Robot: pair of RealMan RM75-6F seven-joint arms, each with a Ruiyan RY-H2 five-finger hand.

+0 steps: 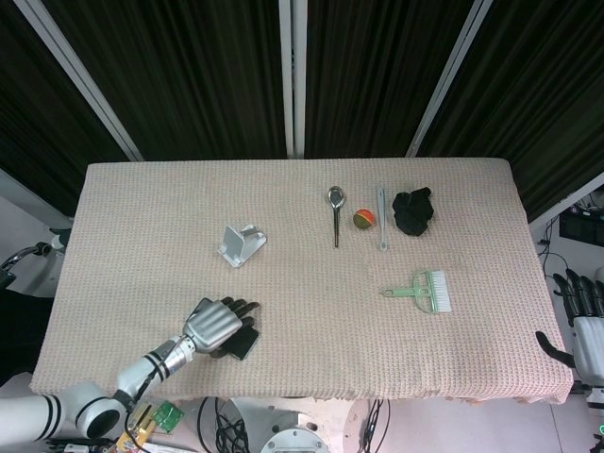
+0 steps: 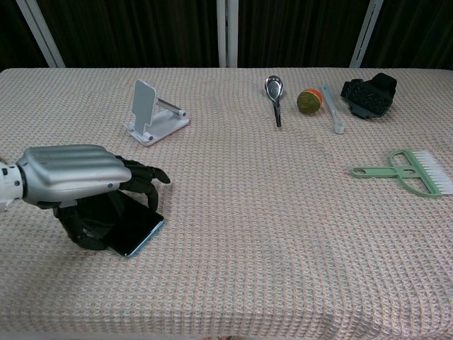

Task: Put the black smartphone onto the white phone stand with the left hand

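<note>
The black smartphone [image 1: 244, 344] [image 2: 139, 229] lies near the table's front left edge, mostly covered by my left hand [image 1: 215, 324] [image 2: 71, 177]. The hand's fingers curl down over the phone's far edge and the thumb wraps its near left side, so it grips the phone. Only the phone's right part shows. The white phone stand [image 1: 242, 244] [image 2: 152, 113] sits upright and bare, farther back and slightly right of the hand. My right hand [image 1: 580, 316] hangs off the table's right edge, fingers apart, holding nothing.
A metal spoon [image 1: 335, 212], a small orange-green ball [image 1: 364, 219], a thin white tool [image 1: 381, 219] and a black cloth [image 1: 413, 209] lie in a row at the back right. A green brush [image 1: 423, 289] lies to the right of centre.
</note>
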